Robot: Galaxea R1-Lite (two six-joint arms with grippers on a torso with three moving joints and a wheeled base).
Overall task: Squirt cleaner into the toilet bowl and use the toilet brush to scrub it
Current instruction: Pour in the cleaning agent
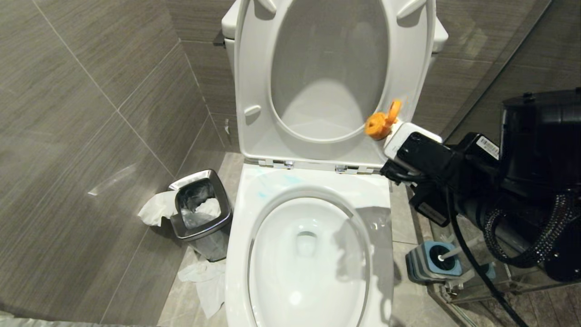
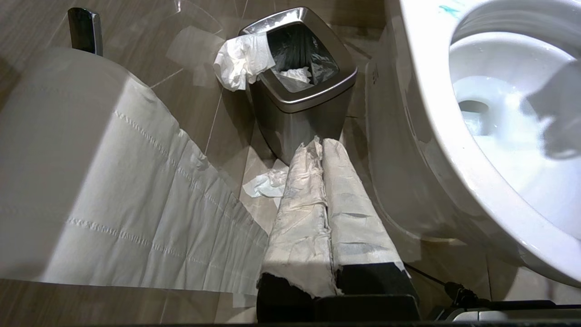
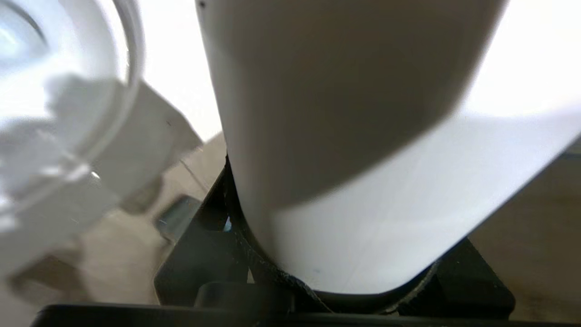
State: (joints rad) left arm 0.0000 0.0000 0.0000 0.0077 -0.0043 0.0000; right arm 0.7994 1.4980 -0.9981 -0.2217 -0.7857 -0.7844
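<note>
Item: right gripper (image 1: 399, 136), clamped round a white plastic cleaner bottle (image 3: 345, 150) w/ orange flip-cap nozzle (image 1: 380, 121); held high at the right of the raised white seat (image 1: 254, 113), nozzle beside the seat's inner edge, not yet over the glossy white ceramic toilet bowl (image 1: 308, 254). Step in hand, as judged: bring the nozzle over the bowl & squirt. To do it well: tip nozzle down over the open basin, aim under the rim, work round; turquoise-blue cleaner smears (image 1: 268, 184) already lie on the flat ledge behind the basin, so aim needs to go further fwd. Toilet brush, slim white handle (image 1: 454, 252), stands in its squat blue-and-grey holder (image 1: 431, 265) on the floor, right of the bowl, under the right arm; untouched. Left gripper (image 2: 324, 145): clenched, fingers wrapped in white tissue, parked low left of the bowl. Edges/room: raised seat close behind the nozzle; glass panel (image 1: 499, 68) at right hems the arm; basin itself wide open. Steel-rimmed waste bin (image 1: 199, 209) w/ crumpled tissue at left of the bowl; not in the way.
</note>
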